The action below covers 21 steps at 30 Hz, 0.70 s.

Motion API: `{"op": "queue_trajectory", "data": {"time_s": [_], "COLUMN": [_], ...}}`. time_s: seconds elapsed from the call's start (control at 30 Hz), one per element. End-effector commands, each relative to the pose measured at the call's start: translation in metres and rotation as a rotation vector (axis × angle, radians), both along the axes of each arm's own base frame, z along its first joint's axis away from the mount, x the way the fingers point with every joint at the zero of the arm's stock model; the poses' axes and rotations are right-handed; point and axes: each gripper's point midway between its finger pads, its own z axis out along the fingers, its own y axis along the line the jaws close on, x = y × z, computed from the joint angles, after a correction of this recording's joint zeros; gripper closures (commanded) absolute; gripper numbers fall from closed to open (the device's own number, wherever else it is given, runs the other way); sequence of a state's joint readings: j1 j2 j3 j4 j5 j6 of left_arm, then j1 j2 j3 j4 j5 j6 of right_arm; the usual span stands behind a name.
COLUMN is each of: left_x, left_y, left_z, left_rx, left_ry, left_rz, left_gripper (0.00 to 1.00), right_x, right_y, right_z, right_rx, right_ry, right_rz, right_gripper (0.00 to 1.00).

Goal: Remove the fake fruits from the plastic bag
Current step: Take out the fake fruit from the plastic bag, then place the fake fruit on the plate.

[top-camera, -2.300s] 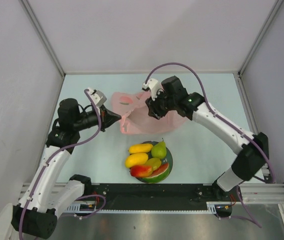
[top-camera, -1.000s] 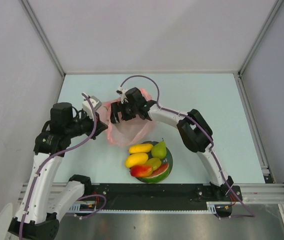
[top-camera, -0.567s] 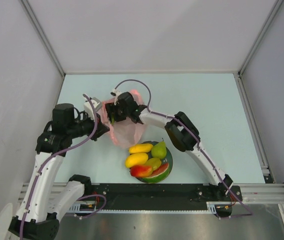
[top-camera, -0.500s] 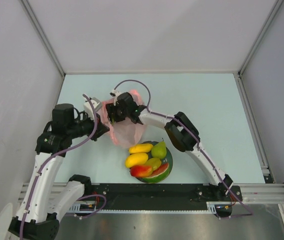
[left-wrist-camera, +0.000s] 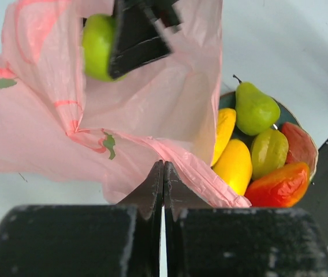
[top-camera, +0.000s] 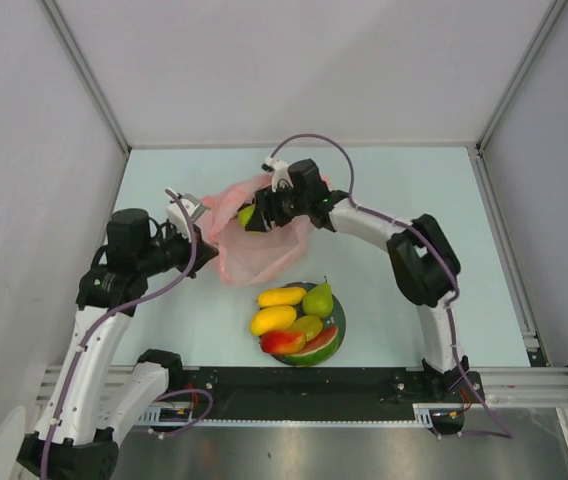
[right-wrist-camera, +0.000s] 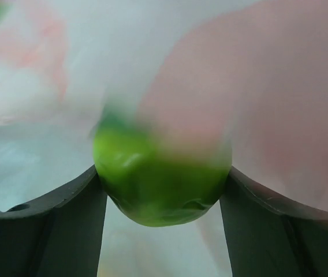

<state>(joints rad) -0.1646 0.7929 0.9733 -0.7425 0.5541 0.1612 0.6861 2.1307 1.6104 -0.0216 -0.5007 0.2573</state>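
Observation:
The pink plastic bag [top-camera: 254, 250] hangs lifted over the table's middle left. My left gripper [top-camera: 207, 245] is shut on the bag's edge [left-wrist-camera: 170, 158]. My right gripper [top-camera: 254, 215] is shut on a green apple [top-camera: 248, 214] at the bag's upper rim. The apple fills the right wrist view [right-wrist-camera: 161, 182] between the two fingers, and it shows beside a black finger in the left wrist view [left-wrist-camera: 97, 46]. Several fruits lie on the plate [top-camera: 339, 322]: two yellow mangoes [top-camera: 281, 296], a green pear [top-camera: 317, 299], a red-yellow mango [top-camera: 282, 342] and a watermelon slice [top-camera: 321, 340].
White walls close the table on three sides. The black rail [top-camera: 304, 380] with the arm bases runs along the near edge. The plate of fruit [left-wrist-camera: 279, 109] sits just in front of the hanging bag.
My right gripper has gone down into the bag and come partly back up, with the green apple in its fingers. The bag has lifted and spread. My left gripper has held its grip.

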Motion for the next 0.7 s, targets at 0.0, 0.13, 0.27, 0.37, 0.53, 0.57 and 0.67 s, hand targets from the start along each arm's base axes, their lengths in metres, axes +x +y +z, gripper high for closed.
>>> {"op": "queue_trajectory", "data": {"time_s": [0.0,0.13,0.27,0.37,0.53,0.57,0.67], "left_x": [0.025,0.039,0.048,0.049,0.041,0.038,0.028], "left_y": [-0.004,-0.011,-0.016,-0.018,-0.023,-0.025,-0.029], "left_z": [0.016,0.019,0.030,0.039,0.069,0.074,0.080], "left_rx": [-0.026,-0.029,-0.047,-0.057,-0.123,-0.136,-0.176], "left_ry": [-0.084,-0.101,-0.138,-0.178,-0.256,-0.269,-0.281], "left_rz": [0.000,-0.043,-0.064,-0.076,-0.082,-0.090,-0.114], "left_gripper": [1.00,1.00,1.00,1.00,1.00,1.00,1.00], "right_x": [-0.055,-0.096,-0.121,-0.143,-0.175,-0.186,-0.207], "right_y": [-0.015,-0.038,-0.071,-0.108,-0.178,-0.191,-0.220], "right_z": [0.061,0.079,0.094,0.098,0.079,0.086,0.067], "right_rx": [0.042,0.027,-0.066,-0.164,-0.354,-0.367,-0.442], "right_ry": [-0.152,-0.212,-0.338,-0.417,-0.375,-0.389,-0.379], "right_rz": [0.260,0.398,0.464,0.480,0.450,0.447,0.468], "right_gripper": [0.65,0.65,0.66,0.66,0.66,0.66,0.65]}}
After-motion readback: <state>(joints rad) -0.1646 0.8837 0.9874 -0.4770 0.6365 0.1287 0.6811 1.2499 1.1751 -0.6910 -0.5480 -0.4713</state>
